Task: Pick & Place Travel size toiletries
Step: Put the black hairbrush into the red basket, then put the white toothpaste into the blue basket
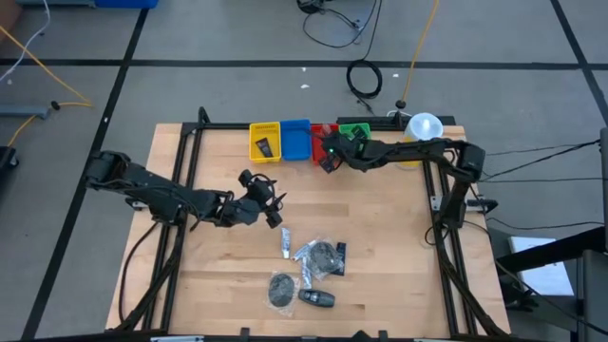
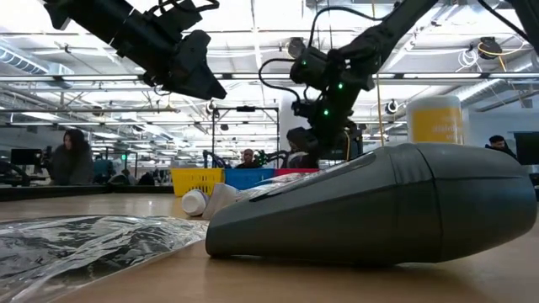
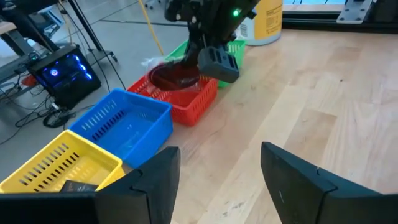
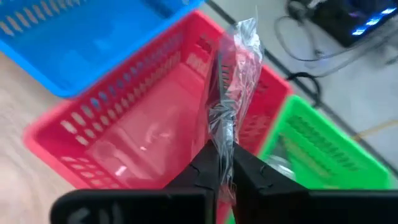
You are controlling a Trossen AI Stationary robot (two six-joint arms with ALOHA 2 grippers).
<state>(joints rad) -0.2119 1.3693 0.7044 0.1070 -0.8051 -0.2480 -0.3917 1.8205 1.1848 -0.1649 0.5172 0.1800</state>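
My right gripper (image 1: 328,158) hangs over the red tray (image 1: 320,144) at the far edge, shut on a clear-wrapped packet (image 4: 234,74). My left gripper (image 1: 273,211) hovers open above mid-table with nothing between its fingers (image 3: 155,180). More toiletries lie flat on the near table: a silvery packet cluster (image 1: 319,256), a round grey disc (image 1: 281,288), a dark oblong bottle (image 1: 316,297) and a small tube (image 1: 285,247). A dark item (image 1: 265,147) lies in the yellow tray (image 1: 255,133). My right gripper pinches the clear packet by its crinkled edge (image 4: 222,144) between the two fingers, coming from above and slanting toward the far edge. The packet is lifted clear, and its free end (image 4: 244,37) sticks out past the fingertips over the red tray (image 4: 130,134).
Four trays stand in a row at the far edge: yellow, blue (image 1: 295,139), red, green (image 1: 355,133). A big yellow bottle with a white cap (image 1: 424,126) stands right of the green tray. Bare wood lies between the trays and the near cluster.
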